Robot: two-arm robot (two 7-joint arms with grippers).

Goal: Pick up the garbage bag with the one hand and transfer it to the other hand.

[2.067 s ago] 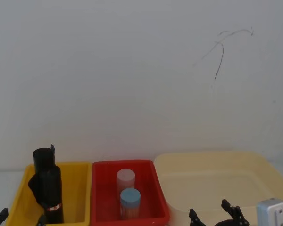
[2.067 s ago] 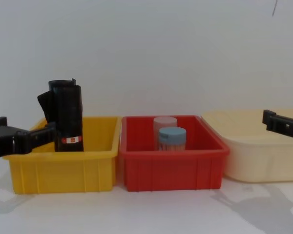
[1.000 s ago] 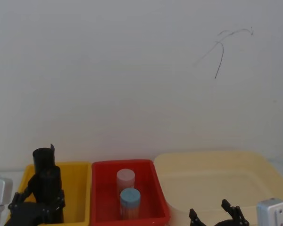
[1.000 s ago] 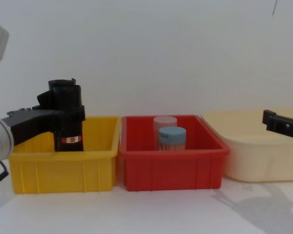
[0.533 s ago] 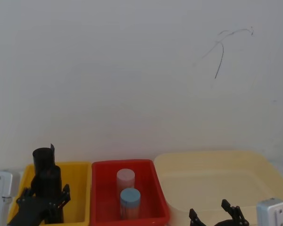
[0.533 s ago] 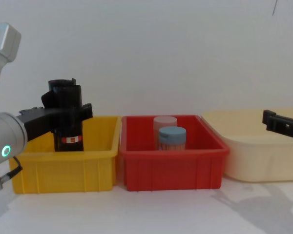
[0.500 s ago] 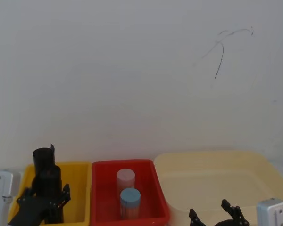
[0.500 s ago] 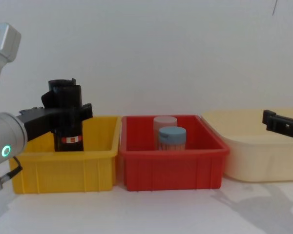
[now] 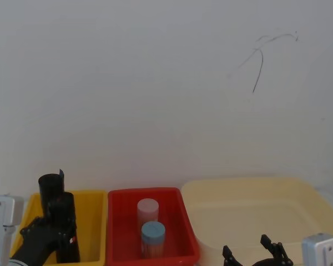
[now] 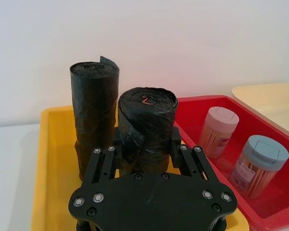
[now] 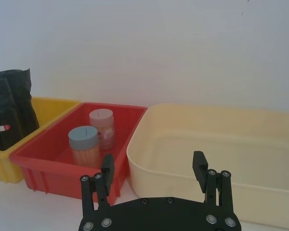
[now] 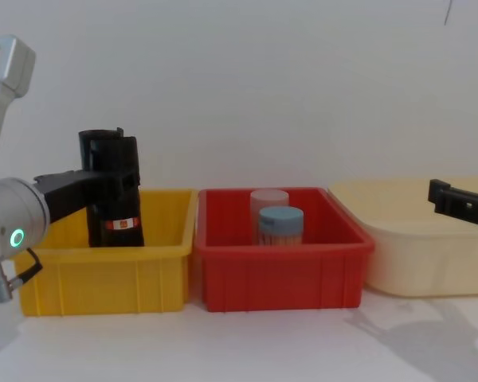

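Observation:
The garbage bag [image 12: 121, 210], a black roll with a red and white band low down, stands upright in the yellow bin [image 12: 103, 278]. My left gripper [image 12: 115, 181], on the green-ringed arm, reaches in from the left and is shut on the roll's upper half. In the left wrist view its fingers [image 10: 119, 140] press both sides of the bag [image 10: 147, 113]. The head view shows the bag [image 9: 65, 213] and the gripper [image 9: 51, 231] at lower left. My right gripper [image 11: 153, 167] hangs open and empty in front of the cream tub, also seen at the chest view's right edge [image 12: 456, 200].
A plain black roll [image 10: 94, 106] stands just behind the bag in the same bin. The red bin [image 12: 279, 278] in the middle holds a pink-lidded jar [image 12: 268, 200] and a blue-lidded jar [image 12: 280, 224]. The cream tub [image 12: 430, 255] sits on the right.
The left gripper's fingers have gone from spread around the bag to shut on it, and the roll has shifted a little to the right. The right arm has not moved.

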